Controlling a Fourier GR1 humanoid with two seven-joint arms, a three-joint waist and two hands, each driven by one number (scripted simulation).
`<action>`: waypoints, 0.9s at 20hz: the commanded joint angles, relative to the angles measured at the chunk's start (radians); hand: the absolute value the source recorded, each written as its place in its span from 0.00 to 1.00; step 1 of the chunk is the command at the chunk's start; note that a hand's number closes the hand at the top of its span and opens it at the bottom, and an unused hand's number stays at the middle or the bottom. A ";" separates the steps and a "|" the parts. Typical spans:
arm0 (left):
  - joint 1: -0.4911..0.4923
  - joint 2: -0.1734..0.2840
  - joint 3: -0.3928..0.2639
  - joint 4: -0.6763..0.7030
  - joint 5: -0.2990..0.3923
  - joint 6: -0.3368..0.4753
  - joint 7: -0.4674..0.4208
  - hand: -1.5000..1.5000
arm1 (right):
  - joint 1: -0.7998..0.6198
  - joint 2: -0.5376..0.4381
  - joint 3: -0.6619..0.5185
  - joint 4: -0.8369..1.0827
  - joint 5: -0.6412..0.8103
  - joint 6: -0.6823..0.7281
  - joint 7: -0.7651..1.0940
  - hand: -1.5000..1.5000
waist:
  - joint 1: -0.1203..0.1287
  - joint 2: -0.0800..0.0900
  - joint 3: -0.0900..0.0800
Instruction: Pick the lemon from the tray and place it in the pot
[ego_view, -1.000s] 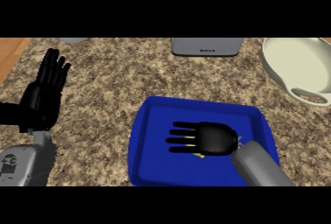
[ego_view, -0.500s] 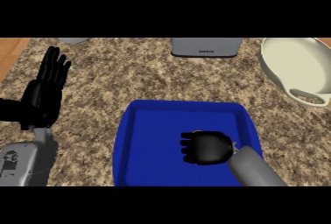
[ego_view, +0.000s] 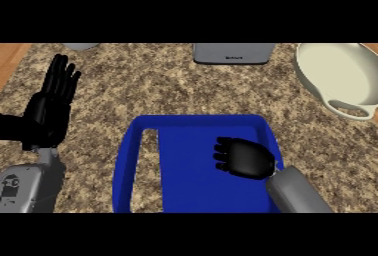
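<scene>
- The right hand (ego_view: 246, 158) hung over the blue tray (ego_view: 127, 165), fingers curled shut; the lemon was hidden, presumably inside that fist.
- Left hand (ego_view: 50, 107) rested open at the left.
- Next, I reckoned: carry to the cream pot (ego_view: 308, 75), far right.

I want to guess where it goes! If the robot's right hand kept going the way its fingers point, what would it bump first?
Probably the blue tray's left wall. The right hand sits curled over the tray, pointing left; height is hard to judge.

Speckled granite counter (ego_view: 170, 85) with wood (ego_view: 11, 57) at left edge.
</scene>
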 joint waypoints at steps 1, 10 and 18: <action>0.005 0.002 0.012 -0.006 0.007 0.004 0.001 0.50 | 0.049 0.113 -0.127 0.095 -0.047 0.129 0.289 1.00 | -0.010 0.018 0.023; -0.004 0.006 0.010 -0.001 -0.005 0.011 0.013 0.50 | -0.107 0.183 -0.305 -0.117 -0.057 0.283 0.858 1.00 | -0.009 0.000 0.024; -0.013 -0.013 -0.011 0.017 -0.021 0.016 0.004 0.50 | -0.208 0.168 -0.465 -0.342 -0.030 0.239 1.098 1.00 | -0.014 0.009 0.026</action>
